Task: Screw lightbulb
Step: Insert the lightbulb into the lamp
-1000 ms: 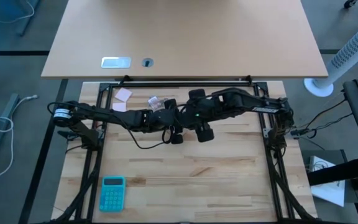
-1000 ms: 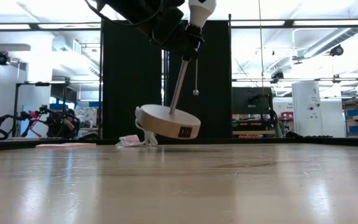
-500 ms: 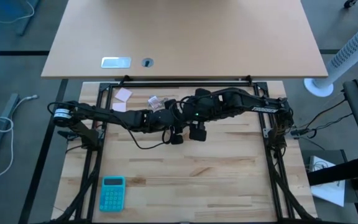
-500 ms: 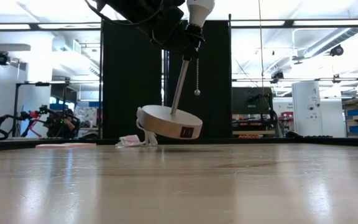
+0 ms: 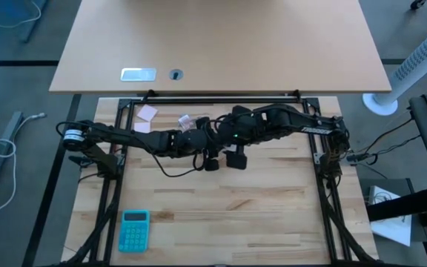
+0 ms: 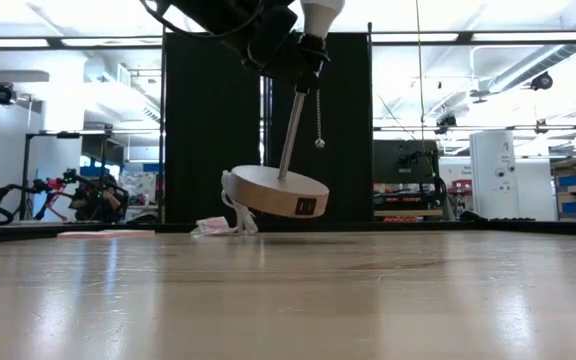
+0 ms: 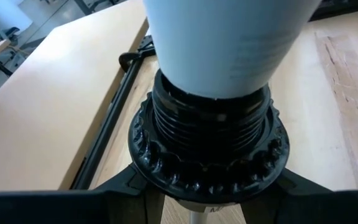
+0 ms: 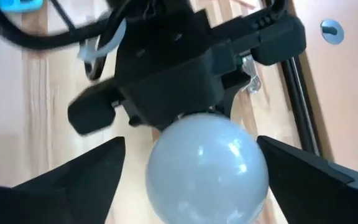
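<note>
A small table lamp hangs tilted above the table: round wooden base (image 6: 276, 190), thin metal rod (image 6: 290, 135), black socket (image 7: 210, 143). The pale frosted lightbulb (image 8: 207, 165) sits in the socket's mouth, its neck (image 7: 229, 43) inside the threaded collar. My left gripper (image 5: 202, 148) is shut on the socket. My right gripper (image 8: 191, 143) is over the bulb and open. Its fingers (image 8: 86, 180) stand on either side of the bulb with a gap on each side. A pull chain (image 6: 318, 120) dangles beside the rod. My left gripper pinches the black socket just below its ribbed ring (image 7: 166, 180) between its two fingers, which come from the table's left and slant slightly down. The lamp is lifted clear of the table and tilted, bulb end up, with the rod and wooden base hanging below the hold.
A crumpled clear wrapper (image 5: 186, 120) and pink notes (image 5: 148, 113) lie near the table's far edge. A turquoise calculator (image 5: 133, 230) lies at the near left. The lamp's cord (image 5: 173, 172) trails over the boards. The near half of the table has free room.
My right gripper has rolled about its own axis above the bulb while staying in place. The lamp stays lifted in my left gripper, and its base and pull chain have swung slightly.
</note>
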Robot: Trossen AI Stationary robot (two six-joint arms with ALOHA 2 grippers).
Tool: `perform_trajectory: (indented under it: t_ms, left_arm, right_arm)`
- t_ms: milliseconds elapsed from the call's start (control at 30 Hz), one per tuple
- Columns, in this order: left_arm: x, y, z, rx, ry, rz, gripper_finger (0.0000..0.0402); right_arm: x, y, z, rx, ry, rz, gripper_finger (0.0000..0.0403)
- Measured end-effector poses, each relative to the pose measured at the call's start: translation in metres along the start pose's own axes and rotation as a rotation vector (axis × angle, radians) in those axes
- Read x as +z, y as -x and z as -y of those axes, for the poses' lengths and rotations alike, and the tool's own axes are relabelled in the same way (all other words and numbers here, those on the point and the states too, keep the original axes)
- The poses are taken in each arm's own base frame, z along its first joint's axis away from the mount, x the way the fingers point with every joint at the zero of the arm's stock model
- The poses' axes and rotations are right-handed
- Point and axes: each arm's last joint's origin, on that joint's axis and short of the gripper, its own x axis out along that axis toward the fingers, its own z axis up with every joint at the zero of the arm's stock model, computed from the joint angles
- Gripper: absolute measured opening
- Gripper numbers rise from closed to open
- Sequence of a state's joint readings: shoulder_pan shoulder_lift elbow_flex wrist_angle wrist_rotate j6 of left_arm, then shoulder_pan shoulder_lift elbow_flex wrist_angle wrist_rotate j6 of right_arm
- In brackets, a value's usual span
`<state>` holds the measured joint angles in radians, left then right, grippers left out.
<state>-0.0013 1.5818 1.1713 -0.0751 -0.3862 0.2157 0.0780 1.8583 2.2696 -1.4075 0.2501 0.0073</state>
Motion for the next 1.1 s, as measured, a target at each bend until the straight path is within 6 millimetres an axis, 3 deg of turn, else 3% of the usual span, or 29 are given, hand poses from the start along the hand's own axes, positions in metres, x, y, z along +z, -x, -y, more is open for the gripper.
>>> perform_trajectory:
  t_ms: [500,767,1100]
  left_arm:
    - [-0.0006,0.0,0.0003,-0.004,-0.002,-0.006,0.0145]
    - [-0.0007,0.0001,0.0004,-0.005,0.005,-0.007,0.0145]
    - [-0.001,-0.0002,0.0005,-0.005,0.009,-0.008,0.0145]
  right_arm:
    - [-0.0003,0.0015,-0.0011,-0.007,0.749,0.0,0.0364]
    - [-0.0004,0.0018,-0.0016,-0.01,0.862,-0.001,0.0364]
    - [-0.0032,0.0019,-0.0014,-0.007,0.846,-0.032,0.0363]
